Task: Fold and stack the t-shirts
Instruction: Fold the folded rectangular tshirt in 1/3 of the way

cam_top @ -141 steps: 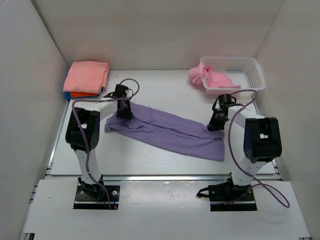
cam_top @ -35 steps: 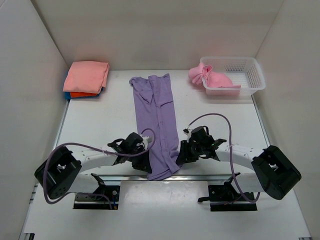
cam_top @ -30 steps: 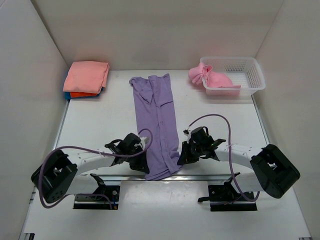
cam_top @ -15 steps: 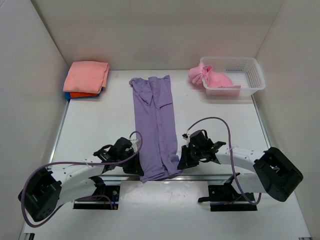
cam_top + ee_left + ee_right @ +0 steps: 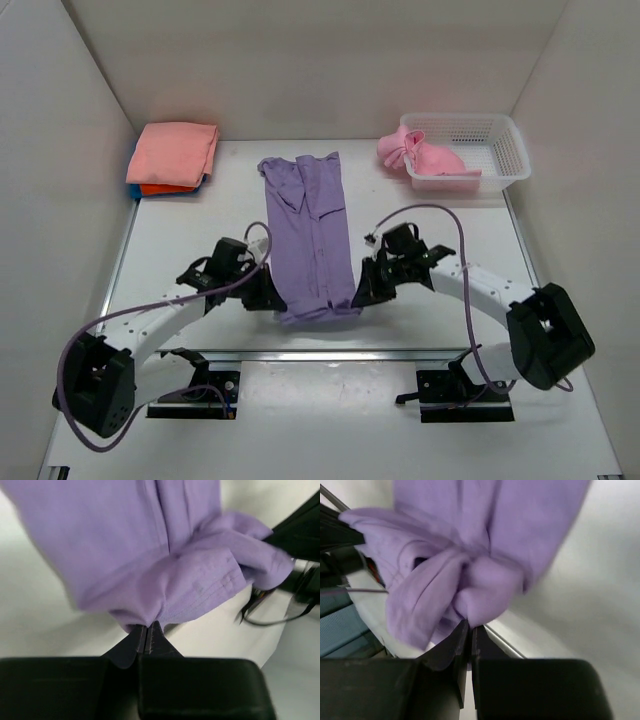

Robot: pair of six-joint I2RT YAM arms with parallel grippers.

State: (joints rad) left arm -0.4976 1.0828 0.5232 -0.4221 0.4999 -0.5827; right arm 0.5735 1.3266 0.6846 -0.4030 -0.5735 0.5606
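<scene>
The lavender-purple t-shirt [image 5: 310, 225] lies as a long narrow strip down the middle of the table, collar end at the back. My left gripper [image 5: 273, 299] is shut on the near hem's left corner and my right gripper [image 5: 359, 298] is shut on its right corner. In the left wrist view the left gripper [image 5: 148, 625] pinches bunched purple cloth [image 5: 165, 560]. The right wrist view shows the same for the right gripper [image 5: 470, 625] and its cloth [image 5: 485, 545]. A salmon-pink t-shirt [image 5: 176, 150] tops a folded stack at the back left, with orange [image 5: 160, 188] and blue [image 5: 133, 188] edges under it.
A white mesh basket [image 5: 500, 150] stands at the back right, and a light pink t-shirt [image 5: 412, 152] hangs over its left rim. White walls close in the table on three sides. The arm bases sit at the near edge.
Both grippers have carried the shirt's near hem away from the table's front edge toward the back, so the strip is shorter. Before that, the shirt lay slantwise across the table.
</scene>
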